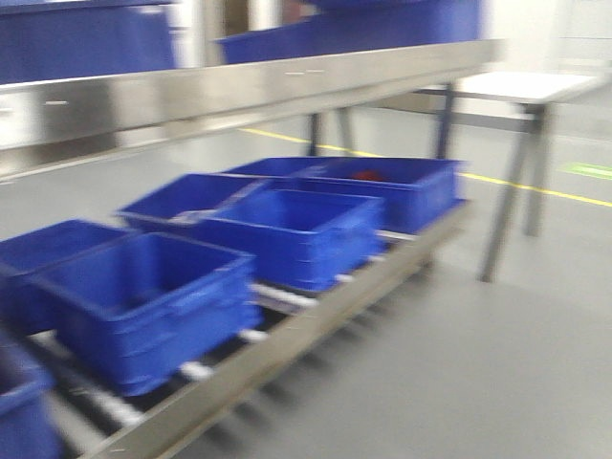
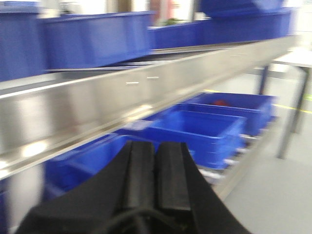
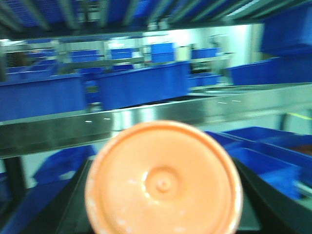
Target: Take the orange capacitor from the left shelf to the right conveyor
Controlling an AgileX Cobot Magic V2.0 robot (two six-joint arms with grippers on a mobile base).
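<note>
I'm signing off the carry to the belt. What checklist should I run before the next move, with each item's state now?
1. Orange cylindrical capacitor between right gripper's fingers: ok.
2. Capacitor off the shiny brushed-steel shelf: ok.
3. Left gripper shut and empty: ok.
4. Dark-grey conveyor belt in view: not ok, no camera shows it.
5. Grip firmness: cannot tell, pictures blurred.

Motion blur smears every view. In the right wrist view the orange capacitor (image 3: 163, 183) shows only its round end at lower centre, rim cut by the bottom edge, its side hidden. A red item (image 1: 367, 175) in the far blue bin (image 1: 411, 203) is unreadable. The white table (image 1: 516, 85) runs off the upper right.
</note>
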